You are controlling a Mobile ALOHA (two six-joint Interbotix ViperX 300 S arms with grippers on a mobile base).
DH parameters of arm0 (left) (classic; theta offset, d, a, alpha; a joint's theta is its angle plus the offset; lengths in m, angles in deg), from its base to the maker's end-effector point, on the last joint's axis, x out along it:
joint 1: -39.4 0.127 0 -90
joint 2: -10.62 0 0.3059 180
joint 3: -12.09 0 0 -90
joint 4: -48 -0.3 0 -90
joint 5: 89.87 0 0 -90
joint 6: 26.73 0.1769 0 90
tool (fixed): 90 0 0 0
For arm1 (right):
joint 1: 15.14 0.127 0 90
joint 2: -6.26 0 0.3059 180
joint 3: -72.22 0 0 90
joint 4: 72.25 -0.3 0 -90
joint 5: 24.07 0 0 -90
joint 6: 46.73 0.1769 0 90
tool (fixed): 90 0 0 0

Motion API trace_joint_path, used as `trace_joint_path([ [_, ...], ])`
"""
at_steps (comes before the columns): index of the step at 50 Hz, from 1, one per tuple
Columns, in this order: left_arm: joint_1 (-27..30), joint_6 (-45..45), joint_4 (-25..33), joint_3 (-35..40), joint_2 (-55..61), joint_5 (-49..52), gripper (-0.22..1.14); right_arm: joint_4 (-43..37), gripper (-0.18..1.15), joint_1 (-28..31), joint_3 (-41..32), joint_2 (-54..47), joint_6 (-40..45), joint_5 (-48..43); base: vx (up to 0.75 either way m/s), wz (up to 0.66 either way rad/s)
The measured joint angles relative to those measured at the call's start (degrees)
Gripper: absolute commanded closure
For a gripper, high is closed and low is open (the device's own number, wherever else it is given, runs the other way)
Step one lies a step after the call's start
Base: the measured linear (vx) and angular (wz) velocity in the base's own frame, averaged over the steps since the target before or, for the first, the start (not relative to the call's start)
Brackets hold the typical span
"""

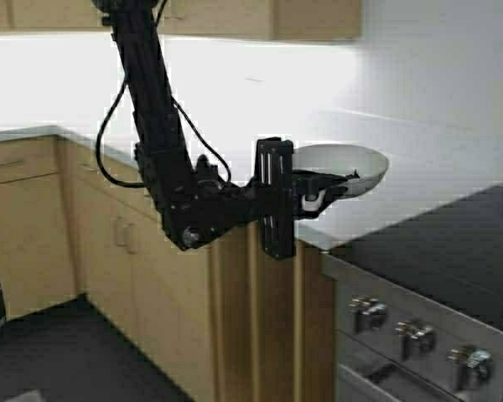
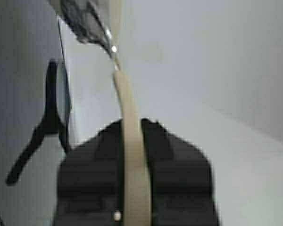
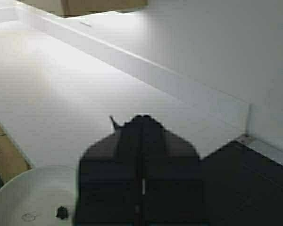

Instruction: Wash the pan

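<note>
The left tool (image 1: 323, 194) pinches the pan (image 1: 345, 166) by its rim, above the tabletop (image 1: 377, 213) toward two o'clock; a slipping pinch could drop it.

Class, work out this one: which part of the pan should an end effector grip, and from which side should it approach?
Grip the pan by its thin rim, coming in level from the robot's left. The shallow wall slips between the fingers and the bowl stays upright. The left end effector is clamped there now.
</note>
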Motion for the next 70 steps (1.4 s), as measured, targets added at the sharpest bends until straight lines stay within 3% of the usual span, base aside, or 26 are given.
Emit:
trace_joint_path([
  [33, 0.4, 1.1, -0.4, -6.4, -1.8, -2.5, 0.89, 0.0, 0.92, 0.0, -0.1, 0.1, 0.0, 0.4, 0.03, 0.55],
  [70, 0.5, 1.2, -0.3, -7.6, -2.5, -2.7, 0.89, 0.0, 0.92, 0.0, 0.0, -0.7, 0.0, 0.4, 0.05, 0.56],
])
